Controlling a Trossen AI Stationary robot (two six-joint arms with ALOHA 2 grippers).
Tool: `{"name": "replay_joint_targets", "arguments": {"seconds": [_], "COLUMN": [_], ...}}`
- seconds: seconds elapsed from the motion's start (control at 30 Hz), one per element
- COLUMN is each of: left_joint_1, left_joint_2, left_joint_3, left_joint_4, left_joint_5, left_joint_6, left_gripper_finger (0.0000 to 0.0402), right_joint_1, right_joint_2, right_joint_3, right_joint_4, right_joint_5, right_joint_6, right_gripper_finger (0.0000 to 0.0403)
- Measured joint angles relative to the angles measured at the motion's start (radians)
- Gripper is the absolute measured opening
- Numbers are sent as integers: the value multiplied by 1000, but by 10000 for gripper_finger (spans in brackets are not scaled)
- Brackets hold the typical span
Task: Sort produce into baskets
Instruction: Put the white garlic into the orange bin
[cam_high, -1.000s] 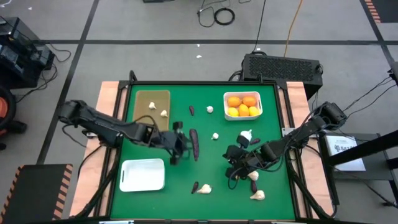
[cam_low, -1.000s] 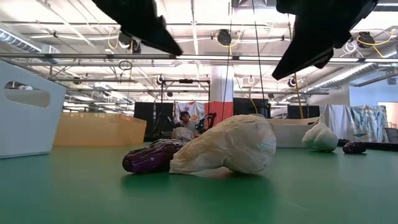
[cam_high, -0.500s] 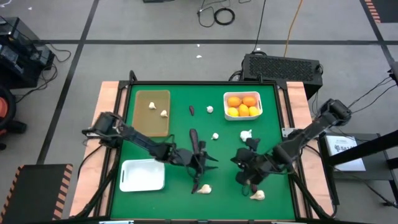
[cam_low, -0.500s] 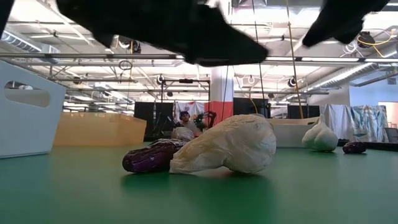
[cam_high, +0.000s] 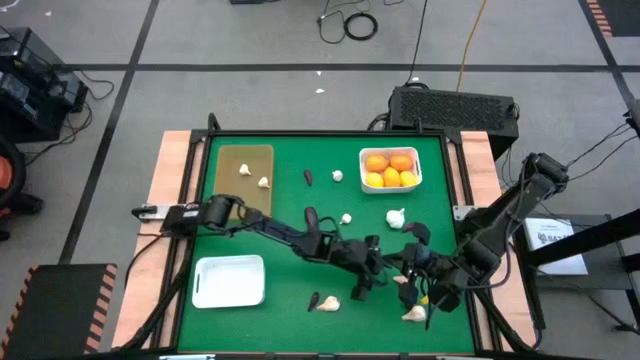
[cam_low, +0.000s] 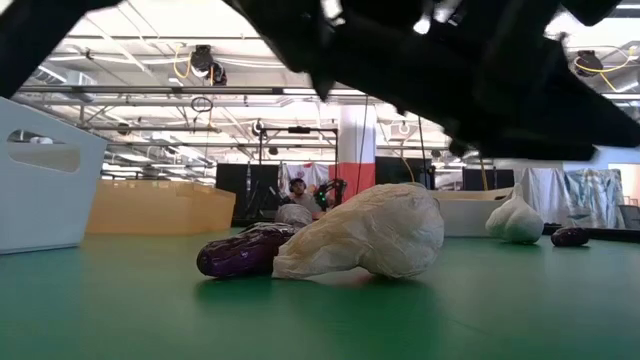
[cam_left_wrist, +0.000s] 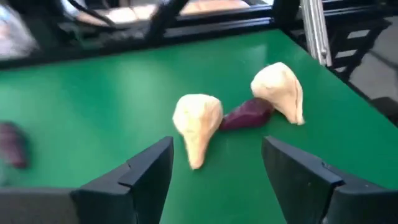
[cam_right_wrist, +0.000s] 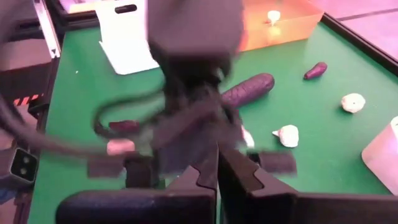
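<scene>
Fingers of the left gripper (cam_left_wrist: 214, 180) stand apart with nothing between them, hanging above the green worktop (cam_high: 250, 240) near its front right part, where two cream-white garlic-like bulbs (cam_left_wrist: 197, 124) flank a small dark purple eggplant-like piece (cam_left_wrist: 247, 116). Right gripper (cam_high: 428, 292) sits just beside the left gripper; its fingers (cam_right_wrist: 186, 183) are pressed together, empty. Round orange and yellow citrus fruits (cam_high: 389, 170) fill the white rounded tray (cam_high: 390, 150) at the back, right of centre. Flat tan wooden-looking tray (cam_high: 245, 180) at the far left carries two bulbs. Second white tray (cam_high: 229, 281) sits at the front left. Long dark purple eggplant (cam_high: 311, 218) lies mid-worktop, partly under the left arm. Other bulbs and purple pieces lie scattered on the green surface.
</scene>
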Motion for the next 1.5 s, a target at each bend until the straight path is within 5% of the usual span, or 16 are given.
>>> {"name": "replay_joint_targets", "arguments": {"seconds": [0.57,0.77,0.93,1.5], "left_joint_1": [16,17,21,26], "left_joint_2": [237,259,259,259], "left_joint_3": [190,199,200,199], "left_joint_4": [92,87,88,86], "left_joint_5": [20,11,11,32], "left_joint_6": [-5,-6,-5,-10], "left_gripper_finger": [254,254,248,73], "right_joint_1": [0,1,0,0], "right_joint_2": [0,-1,-2,-2], "right_joint_3": [-1,-1,-1,-1], "right_joint_4": [-19,-108,-139,-140], "right_joint_5": [62,-75,-60,-53], "right_joint_6": [-25,101,135,131], "right_gripper_finger": [0,0,0,0]}}
